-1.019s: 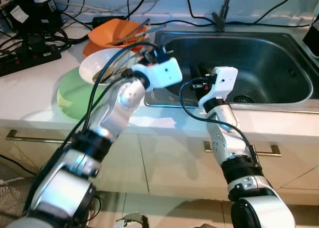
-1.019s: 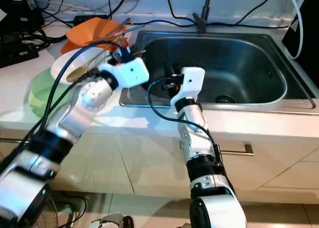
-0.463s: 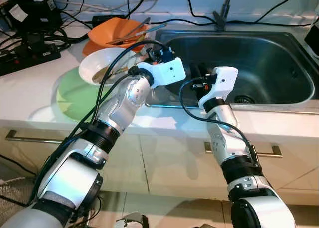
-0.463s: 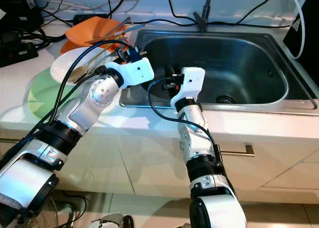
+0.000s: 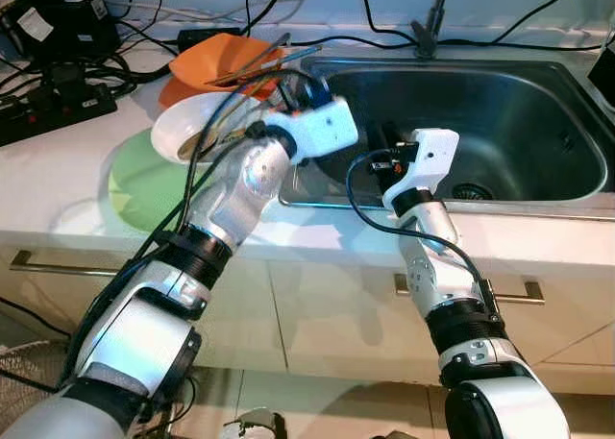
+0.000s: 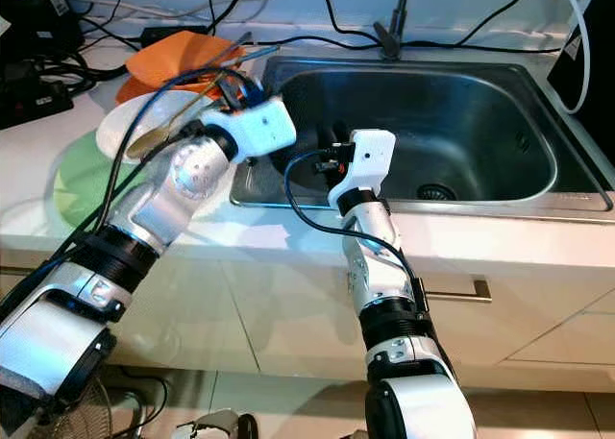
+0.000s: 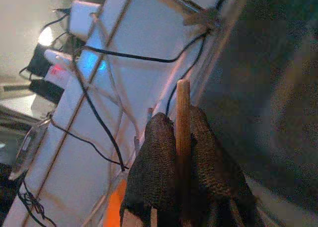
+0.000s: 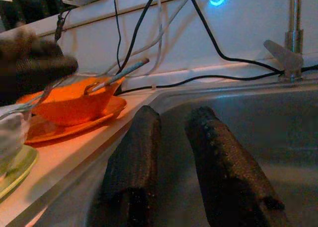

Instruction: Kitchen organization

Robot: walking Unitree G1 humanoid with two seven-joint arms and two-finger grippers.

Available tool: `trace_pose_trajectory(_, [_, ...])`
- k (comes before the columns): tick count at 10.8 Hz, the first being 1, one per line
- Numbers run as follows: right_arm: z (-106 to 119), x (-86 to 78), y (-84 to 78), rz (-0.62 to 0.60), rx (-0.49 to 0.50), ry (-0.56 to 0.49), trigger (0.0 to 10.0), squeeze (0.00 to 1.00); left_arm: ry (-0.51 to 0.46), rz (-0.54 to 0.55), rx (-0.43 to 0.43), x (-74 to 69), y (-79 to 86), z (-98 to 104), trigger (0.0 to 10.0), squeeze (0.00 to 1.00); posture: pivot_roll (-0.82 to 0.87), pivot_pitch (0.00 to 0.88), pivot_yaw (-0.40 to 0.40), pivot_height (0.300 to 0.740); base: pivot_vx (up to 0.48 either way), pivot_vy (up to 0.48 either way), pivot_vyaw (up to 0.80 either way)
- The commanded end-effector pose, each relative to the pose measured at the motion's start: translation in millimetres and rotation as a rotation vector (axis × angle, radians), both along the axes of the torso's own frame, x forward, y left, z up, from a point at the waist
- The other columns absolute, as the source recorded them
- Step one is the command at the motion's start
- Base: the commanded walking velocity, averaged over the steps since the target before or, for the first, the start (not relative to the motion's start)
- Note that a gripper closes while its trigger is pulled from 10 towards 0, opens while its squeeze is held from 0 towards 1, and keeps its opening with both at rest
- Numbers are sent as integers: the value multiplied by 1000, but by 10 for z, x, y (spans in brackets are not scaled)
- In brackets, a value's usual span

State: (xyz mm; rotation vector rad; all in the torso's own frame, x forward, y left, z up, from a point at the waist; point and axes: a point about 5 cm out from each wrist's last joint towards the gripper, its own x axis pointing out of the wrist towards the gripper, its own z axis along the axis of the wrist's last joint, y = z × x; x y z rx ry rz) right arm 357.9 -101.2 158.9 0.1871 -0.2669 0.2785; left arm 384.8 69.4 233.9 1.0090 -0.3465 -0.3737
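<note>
- Far left of the counter [image 5: 67, 184]: a black power strip [image 5: 43, 112] with a tangle of black cables [image 5: 58, 69] against the wall.
- Next along: a green plate [image 5: 135, 184] flat on the counter, with a white bowl [image 5: 187, 132] resting on its far edge.
- Behind the white bowl: an orange bowl [image 5: 226, 60] on an orange plate [image 8: 74, 125]. Metal utensils [image 5: 264, 64] lie across the orange bowl, their handles pointing toward the sink.
- Left gripper [image 5: 306, 91]: raised above the sink's left rim, just beside the bowls. In the left wrist view its two fingers [image 7: 154, 167] are pressed together on a thin wooden stick [image 7: 183, 132], which stands up between them, its tip past the fingertips.
- Sink [image 5: 538, 93]: a steel basin set into the counter, with the drain [image 5: 471, 191] at its floor and the faucet base [image 5: 428, 36] on the back rim.
- Right gripper [image 5: 382, 136]: held over the sink's left part, just above the rim. Its fingers [image 8: 134, 162] are spread apart with a clear gap and nothing between them.
- Below the counter: white cabinet fronts with metal bar handles [image 5: 524, 290].
</note>
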Motion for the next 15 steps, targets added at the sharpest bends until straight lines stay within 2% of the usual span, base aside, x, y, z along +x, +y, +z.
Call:
trace_pose_trajectory(1, [18, 16, 13, 1, 5, 2, 10000, 0, -30, -5, -49, 2, -2, 143, 0, 0, 84, 53, 38, 740, 0, 0, 0])
trace_pose_trajectory(3, [17, 19, 10, 3, 4, 3, 10000, 0, -23, -5, -73, -3, 10, 163, 0, 0, 87, 55, 35, 740, 0, 0, 0])
trace_pose_trajectory(4, [18, 19, 15, 5, 3, 3, 10000, 0, -22, -14, -124, -19, 21, 227, 0, 0, 87, 55, 35, 740, 0, 0, 0])
trace_pose_trajectory(5, [16, 19, 16, 6, 3, 4, 10000, 0, -21, -32, -211, -40, 36, 341, 667, 0, 92, 55, 32, 740, 0, 0, 0])
trace_pose_trajectory(6, [17, 21, 18, 8, 3, 5, 10000, 0, -29, -54, -281, -61, 36, 445, 10000, 0, 95, 56, 31, 740, 0, 0, 0])
trace_pose_trajectory(7, [17, 22, 25, 11, 3, 6, 10000, 0, -39, -82, -377, -96, 38, 601, 10000, 0, 96, 55, 30, 740, 0, 0, 0])
trace_pose_trajectory(9, [14, 25, 26, 15, 3, 8, 10000, 0, -45, -114, -476, -151, 63, 790, 10000, 0, 101, 54, 26, 740, 0, 0, 0])
trace_pose_trajectory(10, [10, 28, 26, 16, 1, 10, 10000, 0, -61, -146, -598, -201, 139, 977, 10000, 0, 105, 53, 25, 740, 0, 0, 0])
trace_pose_trajectory(11, [10, 30, 30, 18, 0, 10, 10000, 0, -66, -162, -650, -220, 179, 1055, 10000, 0, 107, 53, 24, 740, 0, 0, 0])
trace_pose_trajectory(13, [4, 34, 28, 18, -2, 13, 10000, 0, -99, -267, -862, -346, 256, 1295, 10000, 0, 107, 51, 23, 740, 0, 0, 0])
trace_pose_trajectory(14, [3, 34, 25, 16, -6, 12, 10000, 0, -97, -312, -934, -393, 273, 1361, 10000, 0, 105, 48, 25, 740, 0, 0, 0])
trace_pose_trajectory(15, [14, 34, 20, 12, -24, 3, 10000, 0, -76, -363, -1041, -421, 297, 1382, 10000, 0, 96, 49, 26, 740, 0, 0, 0])
